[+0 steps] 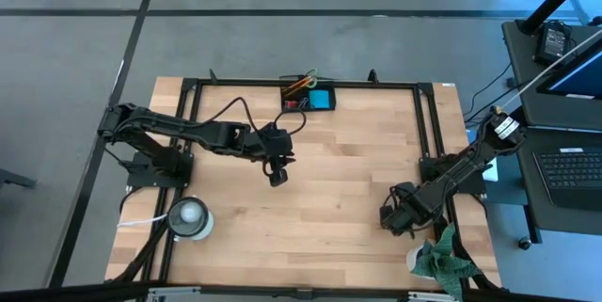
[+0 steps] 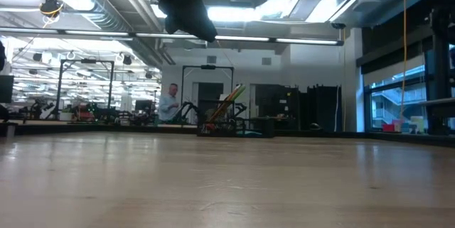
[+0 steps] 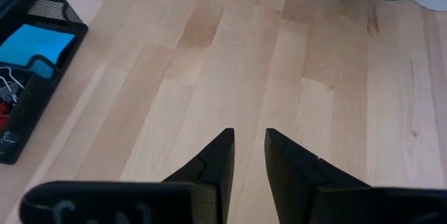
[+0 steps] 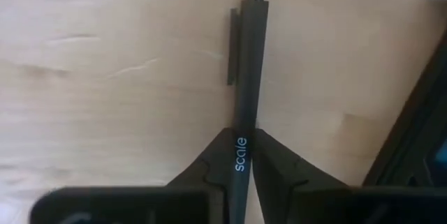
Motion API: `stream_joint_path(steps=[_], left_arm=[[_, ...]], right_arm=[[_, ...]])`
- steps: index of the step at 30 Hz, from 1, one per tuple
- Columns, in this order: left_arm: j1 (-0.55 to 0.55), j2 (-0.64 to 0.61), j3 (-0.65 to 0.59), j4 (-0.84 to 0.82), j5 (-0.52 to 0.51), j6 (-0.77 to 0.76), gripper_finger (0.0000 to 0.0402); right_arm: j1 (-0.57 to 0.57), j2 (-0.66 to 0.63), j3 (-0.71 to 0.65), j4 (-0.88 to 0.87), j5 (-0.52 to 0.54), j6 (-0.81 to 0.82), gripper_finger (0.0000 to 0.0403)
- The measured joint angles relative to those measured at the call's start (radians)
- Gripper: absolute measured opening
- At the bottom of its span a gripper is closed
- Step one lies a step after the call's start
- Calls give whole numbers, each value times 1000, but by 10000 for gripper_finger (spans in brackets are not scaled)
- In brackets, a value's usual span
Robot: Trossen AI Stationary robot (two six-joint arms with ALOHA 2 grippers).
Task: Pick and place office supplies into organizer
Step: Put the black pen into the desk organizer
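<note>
The wooden table (image 1: 320, 189) carries the organizer (image 1: 308, 98), white lamp (image 1: 191, 215) and green plant (image 1: 440, 257).

The table (image 1: 329, 180) is light wood with pale plank stripes. The organizer (image 3: 35, 84) is black mesh and holds a bright blue note pad (image 3: 38, 42). The pen (image 4: 246, 112) is black with small white lettering. The plant (image 1: 442, 257) is green.

Black pen (image 4: 244, 77) cut off at edge, lower barrel hidden between fingers (image 4: 209, 165)
</note>
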Motion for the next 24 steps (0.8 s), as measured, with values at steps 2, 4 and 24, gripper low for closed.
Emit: stream_joint_path(steps=[2, 4, 24], left_arm=[[0, 0, 0, 0, 1, 0, 75], [0, 0, 0, 0, 14, 1, 75], [-14, 149, 1, 50, 135, 63, 75]], right_arm=[[-18, 0, -1, 7, 1, -66, 45], [-37, 0, -1, 14, 3, -134, 43], [-273, -1, -1, 226, 92, -850, 45]])
